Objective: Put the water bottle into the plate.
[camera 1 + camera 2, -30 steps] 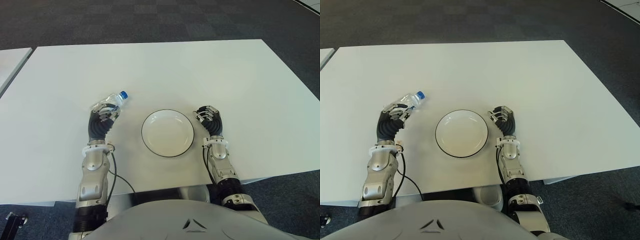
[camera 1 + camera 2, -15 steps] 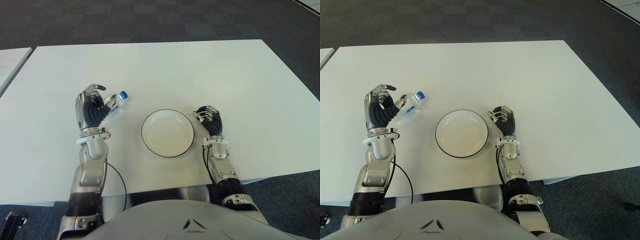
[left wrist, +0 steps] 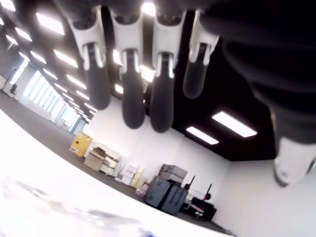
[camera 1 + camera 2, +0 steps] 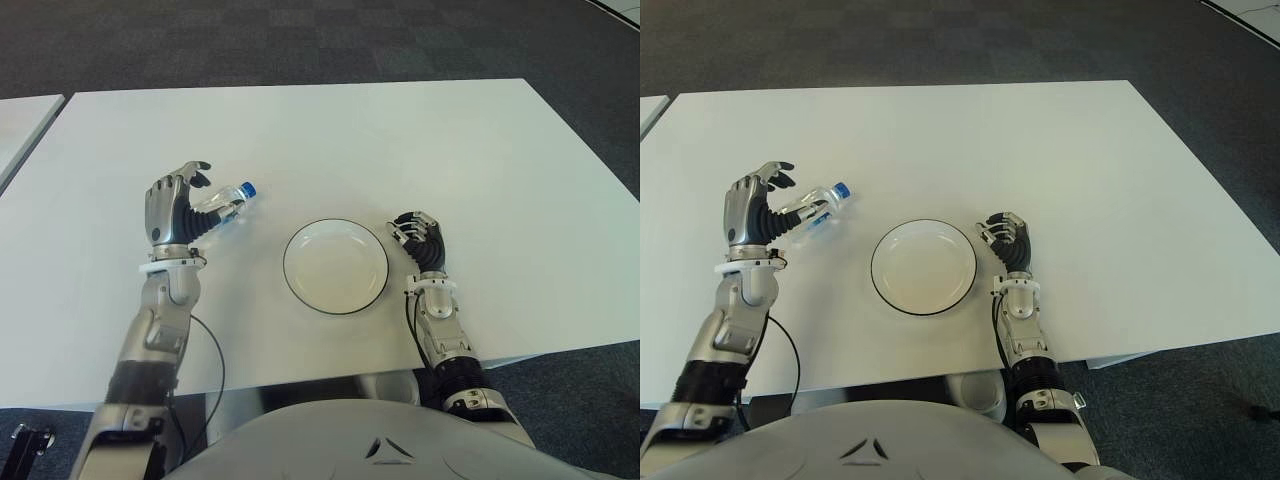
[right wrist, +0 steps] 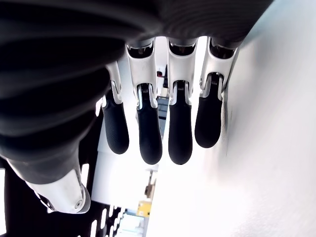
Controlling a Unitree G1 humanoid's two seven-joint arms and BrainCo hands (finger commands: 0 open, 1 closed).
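A clear water bottle (image 4: 224,205) with a blue cap (image 4: 248,188) lies on its side on the white table (image 4: 400,140), left of the plate. The white, dark-rimmed plate (image 4: 335,266) sits in front of me, nothing in it. My left hand (image 4: 183,200) is raised upright just left of the bottle, hiding the bottle's base end. In the left wrist view its fingers (image 3: 131,94) are spread with nothing between them. My right hand (image 4: 419,238) shows beside the plate on its right, fingers relaxed and holding nothing.
A second white table (image 4: 25,120) edges in at the far left. Dark carpet (image 4: 300,40) lies beyond the table's far edge. A black cable (image 4: 216,352) hangs by my left forearm near the table's front edge.
My left hand lifted off the bottle, turned upright, shifted slightly left and spread its fingers. The bottle stayed lying on the table. The right hand has not moved.
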